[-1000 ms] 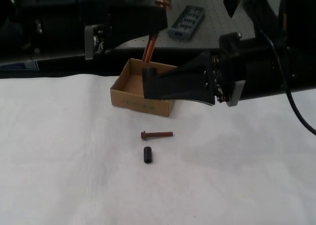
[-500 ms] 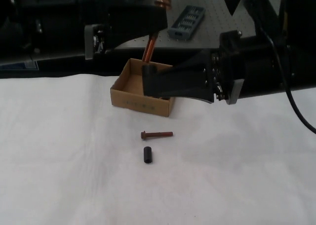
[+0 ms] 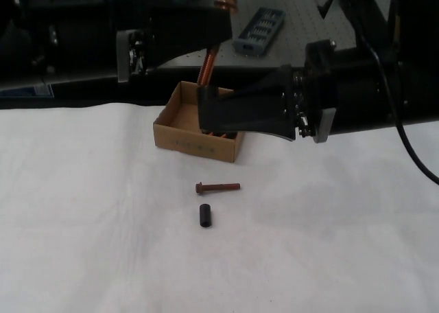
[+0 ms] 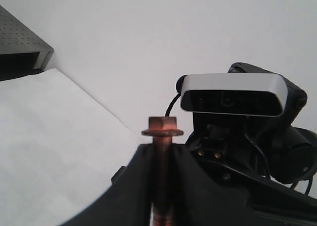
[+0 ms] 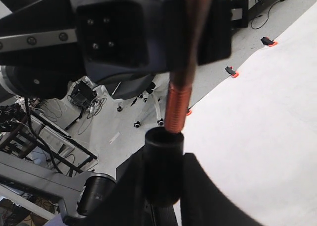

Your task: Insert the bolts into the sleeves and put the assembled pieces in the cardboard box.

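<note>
**A:** Grip first: what has each claw got?

**B:** The left gripper (image 4: 161, 159) is closed on the shank of a copper bolt (image 4: 161, 133), with the head above its fingers and the threaded end pointing down. The right gripper (image 5: 163, 179) is clamped round a black sleeve (image 5: 163, 154), mouth up.

**A:** Are they mated?

**B:** Hardly. In the right wrist view the threaded tip sits right at the sleeve's mouth. I can't tell whether it is touching or barely in. I'd call this the start of insertion.

**A:** What does the next move need?

**B:** The bolt has to be lined up with the bore as the two close together. It leans a little in the high view, so the tip could catch on the rim. Once joined, the piece goes into the cardboard box (image 3: 195, 143), which sits below where the grippers meet.

**A:** And farther out?

**B:** A second bolt (image 3: 218, 187) lies on its side on the white cloth (image 3: 82, 224) in front of the box. A loose sleeve (image 3: 204, 215) is near it but not touching. That pair is waiting, so plenty of the task is left. Beyond the cloth, a dark perforated table (image 3: 302, 11) carries a blue-grey tray (image 3: 259, 29).
</note>
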Robot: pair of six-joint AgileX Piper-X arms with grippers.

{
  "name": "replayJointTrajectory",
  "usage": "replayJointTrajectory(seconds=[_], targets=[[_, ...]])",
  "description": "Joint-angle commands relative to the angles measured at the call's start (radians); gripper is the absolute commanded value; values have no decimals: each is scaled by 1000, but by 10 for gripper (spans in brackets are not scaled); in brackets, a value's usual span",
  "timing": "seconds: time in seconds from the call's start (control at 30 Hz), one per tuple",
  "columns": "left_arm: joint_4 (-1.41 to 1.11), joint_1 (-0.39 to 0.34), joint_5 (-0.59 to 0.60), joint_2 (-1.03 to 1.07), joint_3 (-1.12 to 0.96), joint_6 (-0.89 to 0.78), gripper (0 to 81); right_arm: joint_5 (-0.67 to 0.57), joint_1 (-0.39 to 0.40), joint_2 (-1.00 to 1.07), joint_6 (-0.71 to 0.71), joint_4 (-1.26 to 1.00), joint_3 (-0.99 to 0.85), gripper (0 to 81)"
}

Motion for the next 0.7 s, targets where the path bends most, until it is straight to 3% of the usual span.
replayJointTrajectory(seconds=[0.0, 0.67], targets=[[-23, 0, 5, -11, -3, -17, 7, -2, 1, 6, 0, -42, -7, 29], [-23, 0, 6, -11, -3, -32, 7, -2, 1, 6, 23, -78, -7, 29]])
